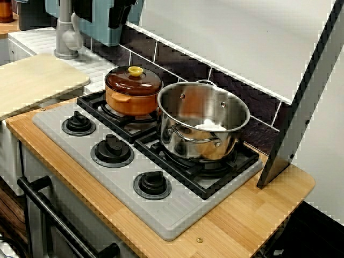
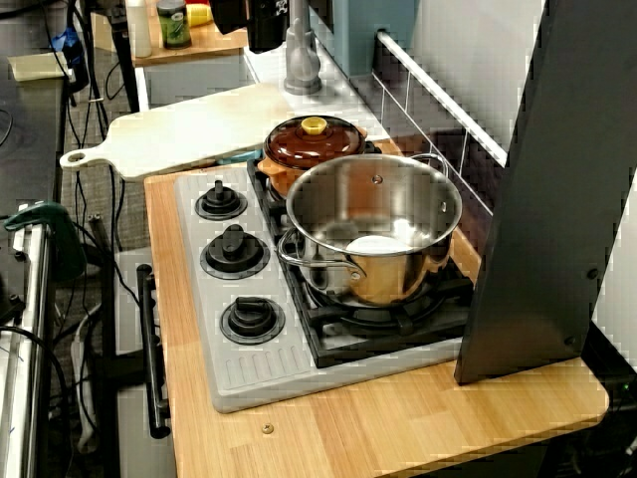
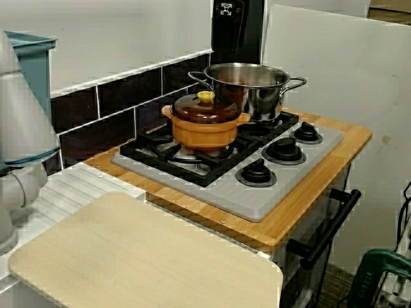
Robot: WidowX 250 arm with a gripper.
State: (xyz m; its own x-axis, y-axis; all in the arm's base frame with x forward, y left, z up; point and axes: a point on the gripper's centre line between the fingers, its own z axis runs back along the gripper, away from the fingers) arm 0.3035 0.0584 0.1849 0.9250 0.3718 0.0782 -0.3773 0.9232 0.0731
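A steel pot [image 1: 201, 121] stands on the front right burner, with something white [image 1: 210, 126] lying in its bottom. Behind it, touching or nearly touching, sits an orange pot [image 1: 131, 94] under a brown lid with a yellow knob [image 1: 135, 70]. Both also show in the side view as the steel pot [image 2: 373, 234] and the orange pot [image 2: 314, 149]. Dark parts that look like my gripper [image 1: 121, 13] hang at the top edge above the faucet [image 1: 67, 32], far from both pots. They are cut off, so the fingers cannot be read.
The grey stove top [image 1: 107, 177] carries three black knobs along its front on a wooden counter [image 1: 242, 220]. A pale cutting board [image 1: 32, 83] lies left over the sink. A tall dark panel [image 1: 301, 107] leans at the right. An oven handle [image 1: 54, 215] juts out below.
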